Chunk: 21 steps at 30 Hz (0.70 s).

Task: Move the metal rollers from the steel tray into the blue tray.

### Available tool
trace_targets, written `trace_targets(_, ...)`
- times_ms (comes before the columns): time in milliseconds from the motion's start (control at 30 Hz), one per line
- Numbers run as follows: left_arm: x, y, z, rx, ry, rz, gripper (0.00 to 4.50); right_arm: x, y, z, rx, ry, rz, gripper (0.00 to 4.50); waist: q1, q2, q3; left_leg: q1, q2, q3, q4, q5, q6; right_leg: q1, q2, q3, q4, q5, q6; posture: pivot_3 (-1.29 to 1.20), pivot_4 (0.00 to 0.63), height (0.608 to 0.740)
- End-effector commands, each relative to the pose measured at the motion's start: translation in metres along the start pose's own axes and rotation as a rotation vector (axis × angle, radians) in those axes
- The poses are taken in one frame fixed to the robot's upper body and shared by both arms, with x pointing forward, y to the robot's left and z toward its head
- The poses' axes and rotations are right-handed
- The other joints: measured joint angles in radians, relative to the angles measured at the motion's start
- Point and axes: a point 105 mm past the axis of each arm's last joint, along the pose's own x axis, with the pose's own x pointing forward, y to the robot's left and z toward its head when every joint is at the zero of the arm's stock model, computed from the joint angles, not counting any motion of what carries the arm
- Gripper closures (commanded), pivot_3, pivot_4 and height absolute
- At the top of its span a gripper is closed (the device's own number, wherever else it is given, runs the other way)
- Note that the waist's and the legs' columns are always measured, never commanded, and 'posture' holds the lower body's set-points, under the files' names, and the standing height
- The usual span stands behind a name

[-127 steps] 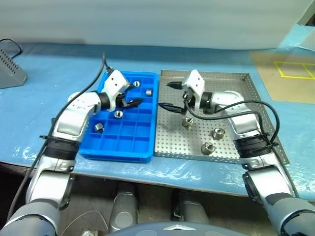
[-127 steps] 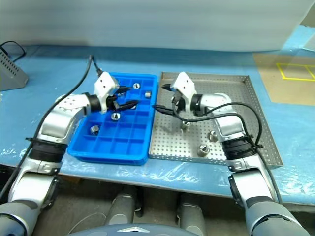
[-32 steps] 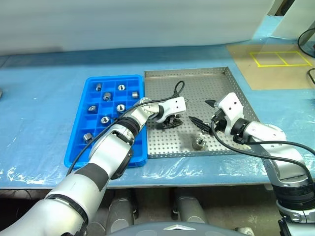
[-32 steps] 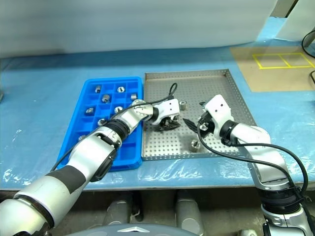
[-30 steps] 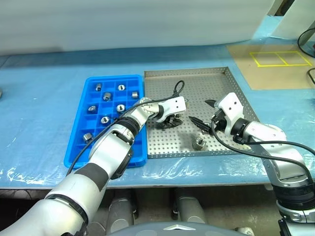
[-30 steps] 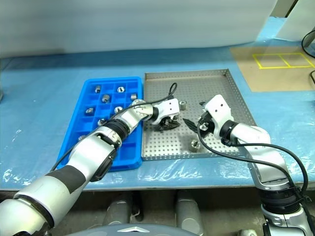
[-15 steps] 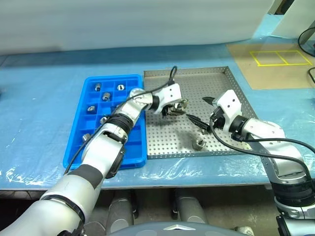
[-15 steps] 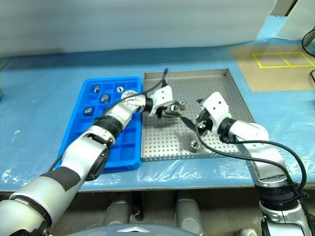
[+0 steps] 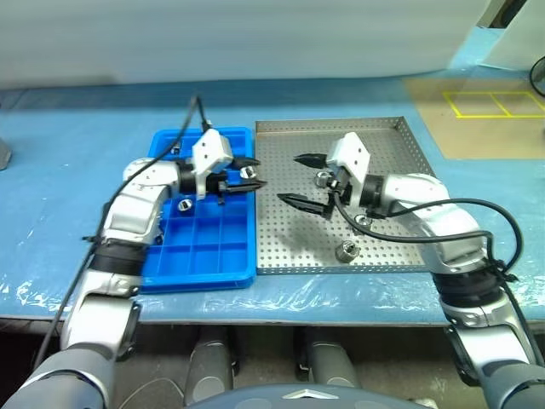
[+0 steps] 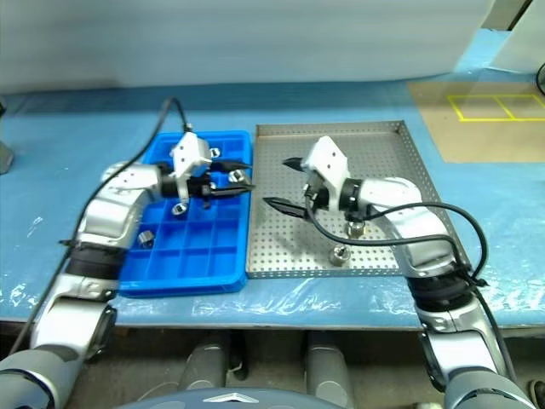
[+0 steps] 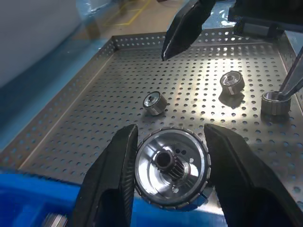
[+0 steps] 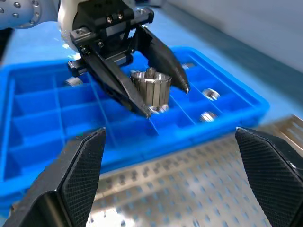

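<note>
Steel roller (image 11: 170,166), clenched between the left gripper (image 9: 241,177) fingers over the blue tray (image 9: 201,256), could straddle a divider if released off-centre, while the right gripper (image 9: 307,181) hangs wide apart and empty.

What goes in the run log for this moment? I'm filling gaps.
left gripper: shut on roller, above blue tray | right gripper: open, empty, above steel tray

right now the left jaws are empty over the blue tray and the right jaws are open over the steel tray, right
Not quite: the left gripper is shut on a metal roller, as the right wrist view shows. It is over the blue tray, and the right gripper is open over the steel tray.
</note>
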Motion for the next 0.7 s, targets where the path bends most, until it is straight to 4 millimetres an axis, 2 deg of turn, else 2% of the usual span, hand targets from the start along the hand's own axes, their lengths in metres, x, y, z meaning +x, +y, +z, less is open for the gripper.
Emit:
trace_targets(33, -0.03, -0.003, 0.007, 0.006, 0.018, 0.098, 2.62, 0.016, 0.009, 0.008, -0.044, -0.041, 0.124, 0.0, 0.01, 0.0, 0.0, 0.0, 0.001, 0.0, -0.001, 0.0, -0.001, 0.0, 0.001, 0.0, 0.0, 0.0, 0.0, 0.07, 0.15, 0.74)
trace_targets(200, -0.069, -0.024, -0.016, -0.039, 0.142, 0.153, 2.62, 0.035, 0.021, 0.007, -0.059, -0.052, 0.259, 0.0, 0.048, 0.0, 0.0, 0.0, 0.002, 0.0, -0.003, 0.002, -0.003, -0.002, 0.002, -0.001, 0.0, 0.0, 0.0, 0.19, 0.15, 0.74)
trace_targets(367, -0.095, -0.04, -0.04, -0.111, 0.246, 0.211, 2.62, 0.048, 0.034, 0.006, -0.066, -0.06, 0.382, 0.0, 0.088, -0.001, 0.001, 0.001, 0.002, -0.001, -0.004, 0.003, -0.005, -0.003, 0.002, -0.001, 0.003, 0.0, 0.0, 0.27, 0.15, 0.74)
trace_targets(567, -0.098, -0.055, -0.057, -0.136, 0.31, 0.218, 2.62, 0.057, 0.041, 0.003, -0.08, -0.056, 0.441, 0.0, 0.125, -0.003, 0.001, 0.003, 0.001, -0.001, -0.004, 0.004, -0.007, -0.003, 0.002, 0.0, 0.009, -0.001, 0.001, 0.31, 0.15, 0.74)
trace_targets(700, -0.089, -0.061, -0.058, -0.164, 0.282, 0.206, 2.62, 0.058, 0.04, 0.002, -0.09, -0.053, 0.441, 0.0, 0.138, -0.003, 0.001, 0.004, 0.002, -0.002, -0.004, 0.006, -0.01, -0.004, 0.002, 0.001, 0.013, -0.004, 0.006, 0.31, 0.15, 0.74)
